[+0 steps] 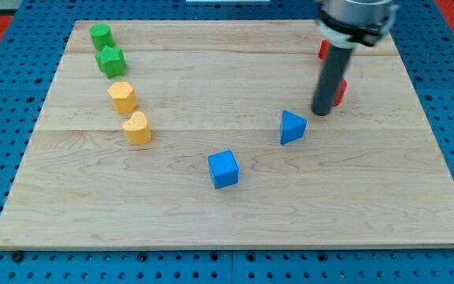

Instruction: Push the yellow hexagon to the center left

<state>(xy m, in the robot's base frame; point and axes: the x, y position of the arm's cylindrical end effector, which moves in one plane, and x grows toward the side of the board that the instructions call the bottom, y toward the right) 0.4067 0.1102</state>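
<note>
Blue pegboard [6, 237] frames a pale wooden board [235, 213] that fills most of the view. Over its upper right stands the arm's dark rod, and my tip [321, 113] rests on the wood just right of and above the blue triangular block [292, 126], touching the left side of a red block [339, 91]; the rod carries no pincer, so there is nothing to open or close. A second red block [323, 50] is partly hidden behind the rod. Near the middle bottom sits the blue cube [224, 169]. At the left, top to bottom, stand a green block [101, 35], a green star-like block [110, 61], the yellow hexagon [122, 96], and a yellow heart-like block [137, 128], well apart from my tip.
</note>
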